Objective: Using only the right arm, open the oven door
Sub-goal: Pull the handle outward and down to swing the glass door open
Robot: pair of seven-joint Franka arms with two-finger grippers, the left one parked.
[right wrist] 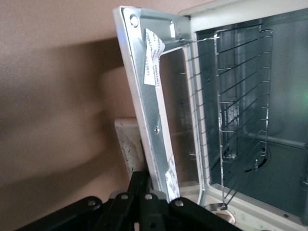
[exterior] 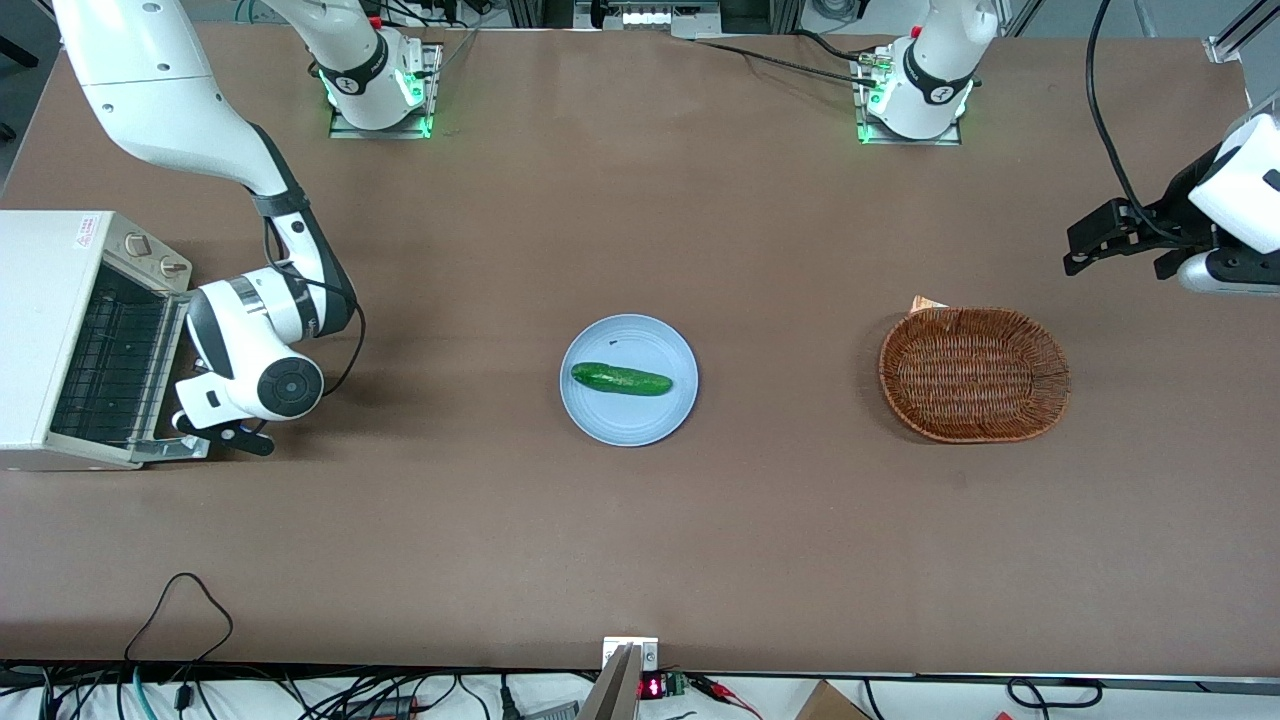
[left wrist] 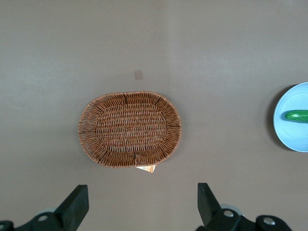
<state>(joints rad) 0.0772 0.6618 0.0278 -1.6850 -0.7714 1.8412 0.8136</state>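
The brown table holds a white oven at the working arm's edge. The oven door hangs partly open with the gripper at its edge; its jaws are shut. It should push down slowly until the door lies flat.

The oven door hangs partly open from a white toaster oven at the working arm's end of the table. It is swung down and out, neither shut nor flat. From the wrist view its shiny metal inner face shows, with white stickers on the frame. The right arm is white with black joint bands and bends down in front of the oven. Its gripper sits at the door's outer edge.
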